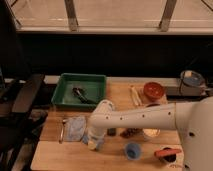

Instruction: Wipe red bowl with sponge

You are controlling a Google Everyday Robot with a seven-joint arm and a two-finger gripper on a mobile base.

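One white arm reaches across the bench [55, 155] from the right and bends straight down, which puts the end effector [95, 142] low over the near left part of the wood. I judge it points down because the wrist bends down there. A small pale part of the end effector shows right at its tip. From where I stand I cannot tell whether the end effector is clenched on anything or released.

The red bowl [153, 90] sits well apart, far to the right of the end effector and further back, with a pale stick-like thing [135, 95] just beside it. The wiping is not yet begun, so this looks like the pick-up step.

Just left of the end effector lies a pale-blue cloth [75, 128], near enough to be snagged by mistake, and a utensil [62, 131] lies beyond the cloth. To the right and a little nearer stands a blue cup [132, 150]. A white cup [150, 133] sits further right, under the forearm, and both are near the way to the bowl. Behind the end effector is a green tray [82, 76].
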